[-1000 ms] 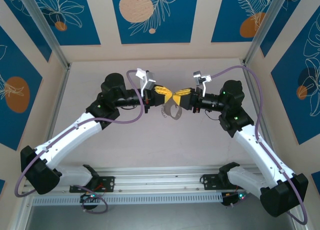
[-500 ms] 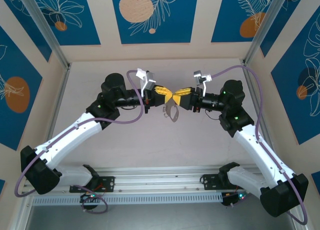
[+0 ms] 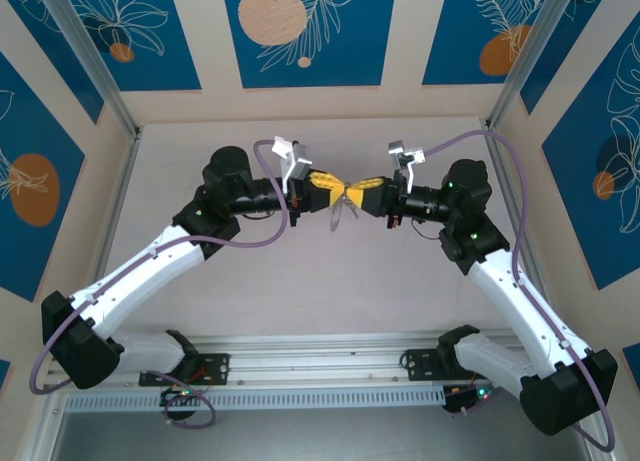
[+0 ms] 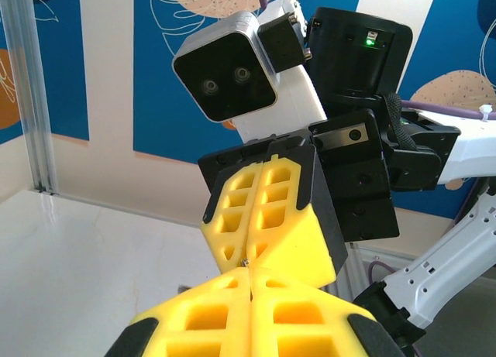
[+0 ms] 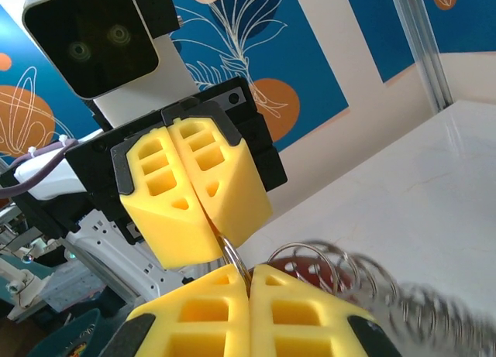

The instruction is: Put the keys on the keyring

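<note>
We see L gripper (image 5: pixel 219 235), R gripper (image 5: pixel 249 276) tip-to-tip, both clenched on keyring (image 5: pixel 232 256) btwn them; blurred chain pieces (image 5: pixel 364 276) beside R tips.

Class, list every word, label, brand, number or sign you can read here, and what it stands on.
None readable.
The wall panels carry only leaf and circle patterns.
The left gripper, right gripper and the keyring pinched between them bear no print.
Marks on the teal object are too blurred.
</note>
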You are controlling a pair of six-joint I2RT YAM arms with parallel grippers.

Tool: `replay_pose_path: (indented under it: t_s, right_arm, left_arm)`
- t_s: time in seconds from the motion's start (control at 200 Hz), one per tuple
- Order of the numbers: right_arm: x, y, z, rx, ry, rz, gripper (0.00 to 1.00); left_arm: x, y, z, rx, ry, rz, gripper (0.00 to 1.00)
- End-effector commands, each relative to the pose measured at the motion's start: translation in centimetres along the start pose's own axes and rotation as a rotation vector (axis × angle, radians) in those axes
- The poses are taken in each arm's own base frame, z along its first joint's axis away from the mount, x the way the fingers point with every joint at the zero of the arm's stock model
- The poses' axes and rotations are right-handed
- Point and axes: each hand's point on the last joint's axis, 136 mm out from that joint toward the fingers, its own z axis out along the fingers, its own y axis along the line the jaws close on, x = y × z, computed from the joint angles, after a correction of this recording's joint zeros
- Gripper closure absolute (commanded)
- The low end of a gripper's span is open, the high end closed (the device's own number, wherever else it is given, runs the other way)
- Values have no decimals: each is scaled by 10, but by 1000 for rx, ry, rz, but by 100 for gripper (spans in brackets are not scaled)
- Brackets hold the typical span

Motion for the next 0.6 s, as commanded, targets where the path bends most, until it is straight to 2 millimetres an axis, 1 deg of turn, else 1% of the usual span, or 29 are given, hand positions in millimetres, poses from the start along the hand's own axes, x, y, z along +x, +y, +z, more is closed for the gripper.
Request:
replay_pose_path:
  t_s: [0.0, 0.18, 0.385, 0.595]
  right_arm:
    - [-12, 11, -1, -14, -22, -43, 100]
    - [-9, 8, -3, 4, -21, -38, 100]
    - [-1, -4, -4, 40, -18, -11, 100]
    - [5, -12, -6, 63, -17, 10, 100]
  left_arm:
    - [-10, -16, 5, 69, -18, 24, 100]
    - [-12, -15, 4, 49, -25, 21, 100]
    - [-24, -14, -2, 7, -56, 49, 100]
    - [-30, -16, -6, -9, -66, 67, 100]
